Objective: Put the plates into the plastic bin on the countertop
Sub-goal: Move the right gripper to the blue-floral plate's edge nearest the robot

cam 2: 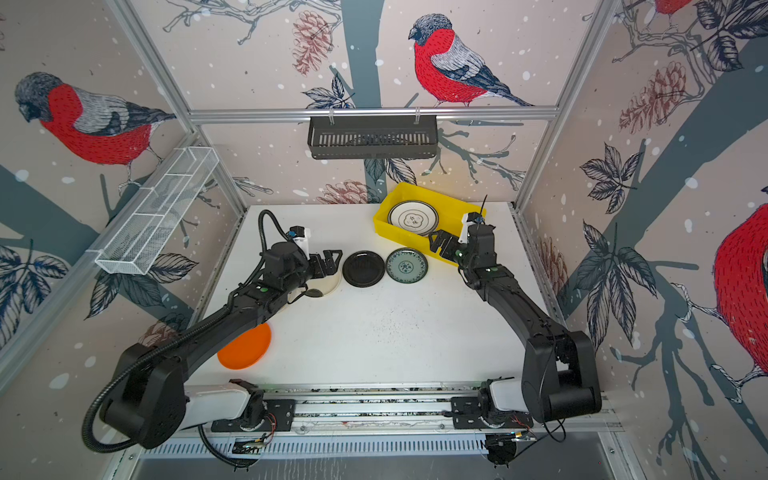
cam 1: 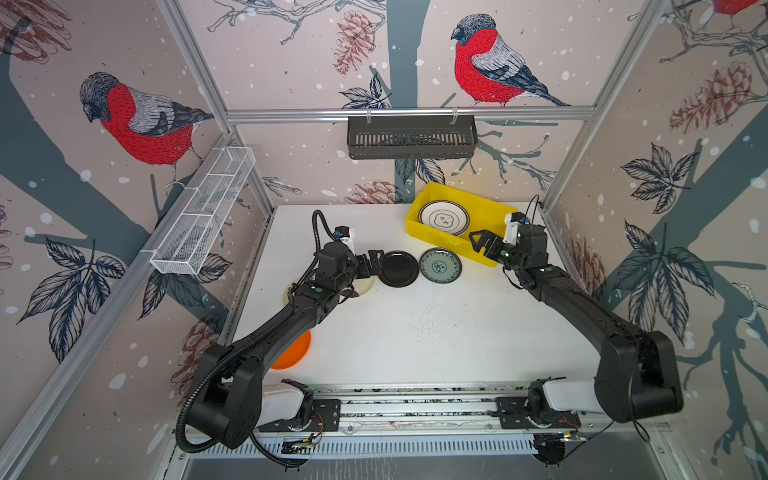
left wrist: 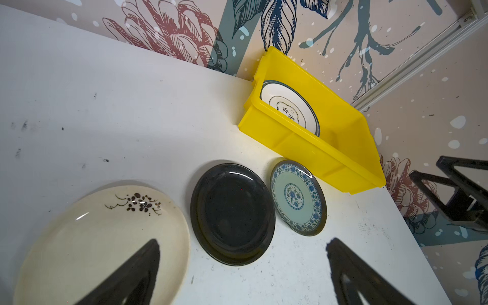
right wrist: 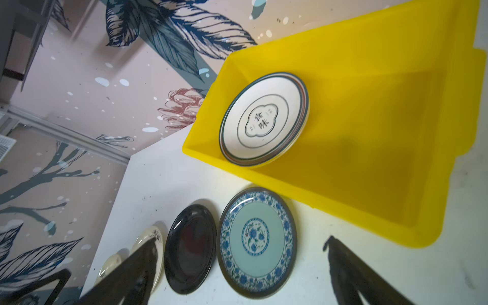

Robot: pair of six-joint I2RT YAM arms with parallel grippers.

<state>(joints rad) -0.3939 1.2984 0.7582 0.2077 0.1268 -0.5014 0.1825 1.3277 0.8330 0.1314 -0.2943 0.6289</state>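
You have the plastic bin (cam 1: 484, 212) in the countertop's (cam 1: 415, 332) far right corner, with white plates (cam 1: 444, 218) stacked inside. In front of it lie the teal-patterned plate (cam 1: 440, 266), black plate (cam 1: 399, 269) and cream plate (left wrist: 92, 229) (partly under your left arm), with the orange plate (cam 1: 297, 353) near the left edge. Your left gripper (cam 1: 375, 262) hovers beside the black plate and your right gripper (cam 1: 477, 243) over the bin's near wall, both spread wide and empty.

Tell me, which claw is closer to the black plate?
Left. The left gripper hovers open at the edge of the black plate. The right gripper is farther off, open over the near wall of the yellow bin, with the teal-patterned plate in between.
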